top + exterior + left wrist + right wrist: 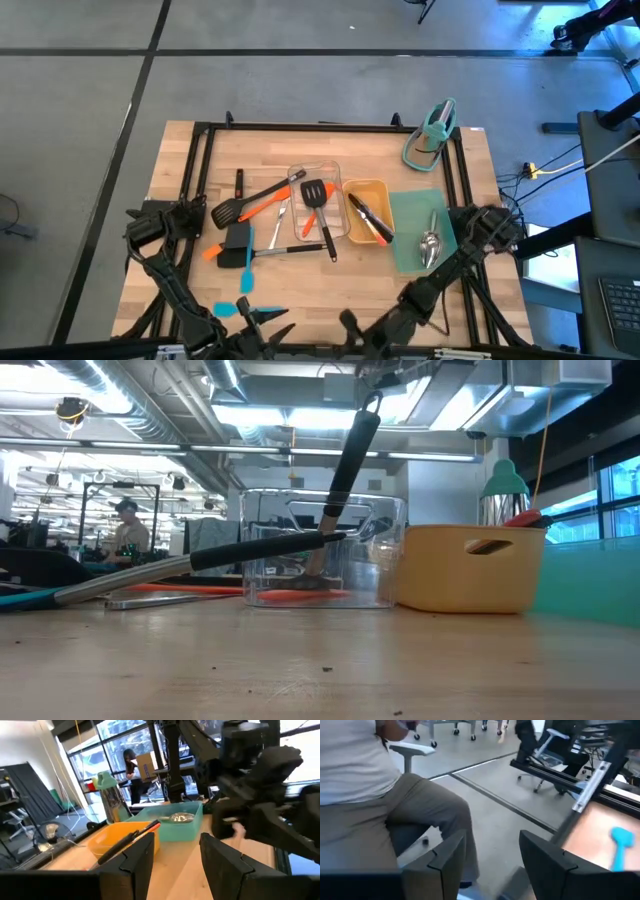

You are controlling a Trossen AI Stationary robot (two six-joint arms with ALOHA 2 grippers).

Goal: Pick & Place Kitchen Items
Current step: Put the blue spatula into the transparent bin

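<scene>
Both grippers were moving above the near table edge, fingers parted and empty: left gripper (172,857), right gripper (487,855). The nearer blue spatula lay crosswise by the left gripper, the farther one lengthwise beside the black turner (237,242).

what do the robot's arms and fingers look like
Both arms are dark, nearly black, built from chunky jointed blocks joined by slim links. The left arm and right arm look alike. The left gripper and right gripper each end in two flat, angular, matte black fingers. No markings show.
</scene>
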